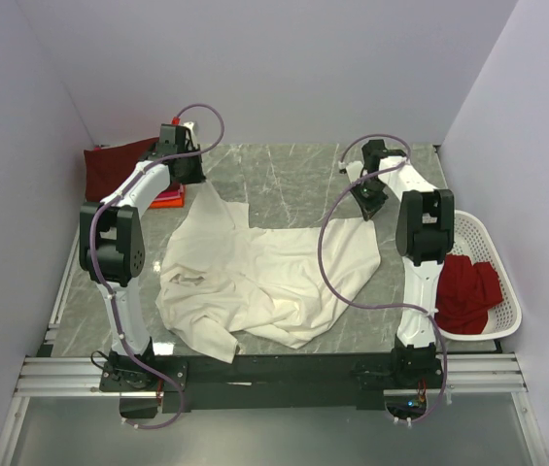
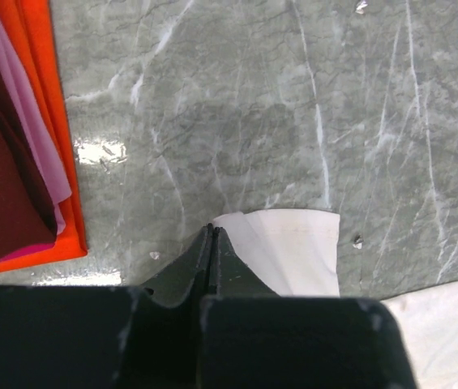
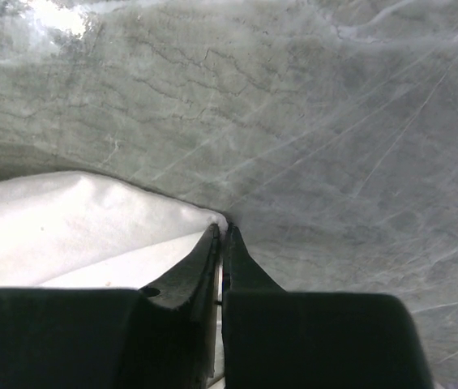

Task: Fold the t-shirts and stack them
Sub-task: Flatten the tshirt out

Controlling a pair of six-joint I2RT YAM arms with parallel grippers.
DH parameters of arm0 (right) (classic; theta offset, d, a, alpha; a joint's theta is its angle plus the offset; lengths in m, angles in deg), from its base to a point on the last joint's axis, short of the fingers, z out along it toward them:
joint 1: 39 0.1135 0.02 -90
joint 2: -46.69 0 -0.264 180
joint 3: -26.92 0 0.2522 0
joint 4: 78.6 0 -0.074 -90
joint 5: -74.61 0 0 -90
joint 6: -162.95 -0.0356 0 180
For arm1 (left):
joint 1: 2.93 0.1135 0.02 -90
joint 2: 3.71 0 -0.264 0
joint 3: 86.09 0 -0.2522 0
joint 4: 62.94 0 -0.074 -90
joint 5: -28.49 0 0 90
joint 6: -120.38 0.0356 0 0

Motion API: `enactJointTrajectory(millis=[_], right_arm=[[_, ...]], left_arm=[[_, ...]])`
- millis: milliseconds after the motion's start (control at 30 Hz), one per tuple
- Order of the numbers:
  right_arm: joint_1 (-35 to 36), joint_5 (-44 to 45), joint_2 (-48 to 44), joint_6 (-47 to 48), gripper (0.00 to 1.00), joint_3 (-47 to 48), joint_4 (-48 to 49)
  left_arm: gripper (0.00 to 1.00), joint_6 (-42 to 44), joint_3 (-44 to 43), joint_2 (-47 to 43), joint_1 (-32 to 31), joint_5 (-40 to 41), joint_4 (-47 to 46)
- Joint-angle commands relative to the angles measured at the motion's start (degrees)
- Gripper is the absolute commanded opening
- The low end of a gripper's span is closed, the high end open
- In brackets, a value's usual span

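A large cream-white t-shirt (image 1: 264, 277) lies rumpled across the middle of the table, its two far corners drawn up toward the arms. My left gripper (image 1: 199, 182) is shut on the far left corner; in the left wrist view the jaws (image 2: 212, 231) are pressed together at the edge of the white cloth (image 2: 293, 251). My right gripper (image 1: 369, 207) is shut on the far right corner; in the right wrist view the tips (image 3: 222, 231) pinch the white cloth (image 3: 74, 219). A folded stack of a maroon shirt (image 2: 2, 162) and an orange shirt (image 2: 46, 97) lies at the far left (image 1: 119, 165).
A white lattice basket (image 1: 500, 254) at the right edge holds crumpled red shirts (image 1: 468, 286). The grey marble tabletop (image 1: 284, 175) is walled on the left, back and right. The folded stack lies just left of my left gripper.
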Motion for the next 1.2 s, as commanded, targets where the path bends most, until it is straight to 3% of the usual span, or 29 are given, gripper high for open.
enactJointTrajectory(millis=[0,300,500,767,933,1167], right_arm=[[-0.6,-1.8,-5.8,0.6,0.0,1.5,-0.7],[0.2,-6.4,-22.4,-0.7,0.0,3.2,-0.2],[1.7,-5.3,-34.9,-0.7,0.0,6.3,-0.1],[1.7,-6.4,-52.3,-2.1,0.0,18.1,1.9],[1.7,-2.8,-65.3,-3.1,0.0,18.1,10.8],[1.7,3.5,-70.6,-3.2,0.0,25.8,13.2]], left_arm=[[0.01,0.8,0.4,-3.0,0.1,-2.6,-3.4],[0.01,1.7,0.6,-15.2,0.3,-1.5,-6.9],[0.0,0.7,-5.3,-24.9,0.3,0.6,-5.4],[0.0,-2.6,-16.6,-41.7,0.3,3.2,-7.6],[0.01,-5.1,-20.0,-52.8,0.3,3.1,-11.8],[0.01,-8.0,-25.6,-60.1,0.3,-1.1,-15.5]])
